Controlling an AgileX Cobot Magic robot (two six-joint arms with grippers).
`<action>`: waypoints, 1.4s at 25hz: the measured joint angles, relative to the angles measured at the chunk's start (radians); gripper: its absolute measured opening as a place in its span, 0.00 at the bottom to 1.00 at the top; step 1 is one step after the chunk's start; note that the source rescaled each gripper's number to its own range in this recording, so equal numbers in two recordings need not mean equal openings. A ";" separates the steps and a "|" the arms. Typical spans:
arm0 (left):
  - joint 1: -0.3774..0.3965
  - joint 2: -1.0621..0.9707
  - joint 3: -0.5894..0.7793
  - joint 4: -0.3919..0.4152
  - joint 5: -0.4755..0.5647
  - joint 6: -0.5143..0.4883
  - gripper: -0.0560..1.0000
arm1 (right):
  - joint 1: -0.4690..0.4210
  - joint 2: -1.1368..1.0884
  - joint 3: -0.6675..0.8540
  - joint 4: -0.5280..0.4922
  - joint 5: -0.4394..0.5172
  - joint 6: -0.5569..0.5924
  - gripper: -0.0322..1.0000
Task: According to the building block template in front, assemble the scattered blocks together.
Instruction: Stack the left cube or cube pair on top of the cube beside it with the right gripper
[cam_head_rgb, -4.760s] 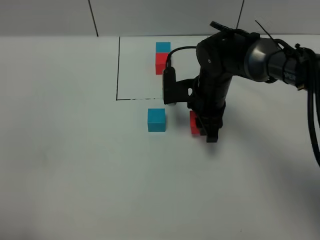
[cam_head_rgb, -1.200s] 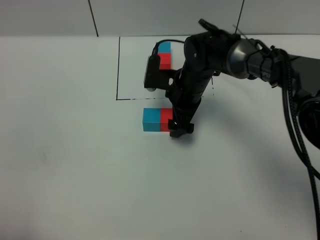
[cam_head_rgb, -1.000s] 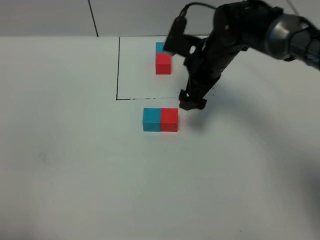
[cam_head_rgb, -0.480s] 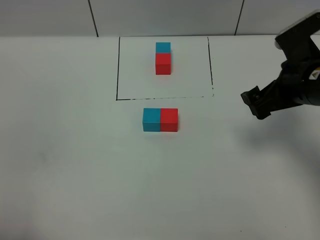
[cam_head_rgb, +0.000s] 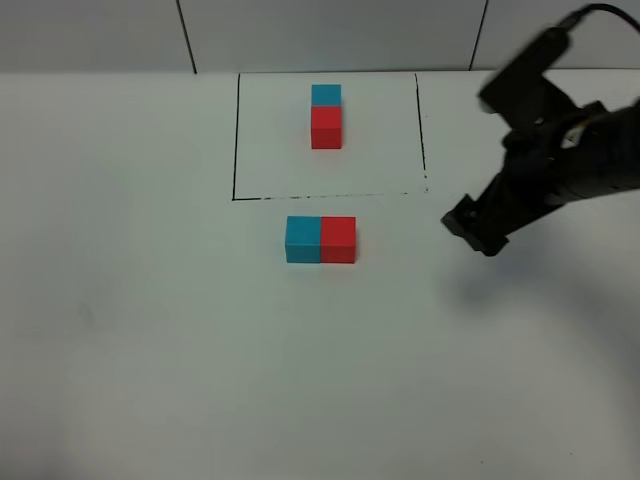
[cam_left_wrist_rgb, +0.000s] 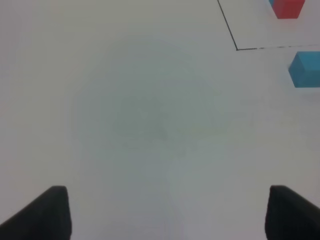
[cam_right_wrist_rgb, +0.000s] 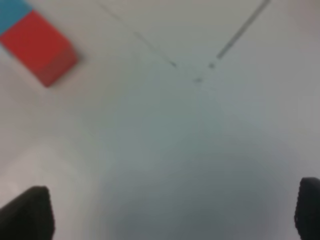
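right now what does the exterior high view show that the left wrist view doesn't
Only exterior high: the loose red cube joined to the loose cyan cube, the whole black frame, and the right gripper off to the view's right of that pair, holding nothing. Only left wrist: the left gripper, jaws wide apart over bare table. Both: the loose cyan cube, the template's red cube and one corner of the frame.
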 joint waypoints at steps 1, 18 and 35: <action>0.000 0.000 0.000 0.000 0.000 0.000 0.87 | 0.029 0.055 -0.077 -0.017 0.061 -0.025 0.95; 0.000 0.000 0.000 0.000 0.000 0.000 0.87 | 0.274 0.800 -0.980 -0.180 0.617 -0.098 0.88; 0.000 0.000 0.000 0.000 0.000 0.000 0.87 | 0.274 0.883 -0.996 -0.169 0.603 -0.090 0.28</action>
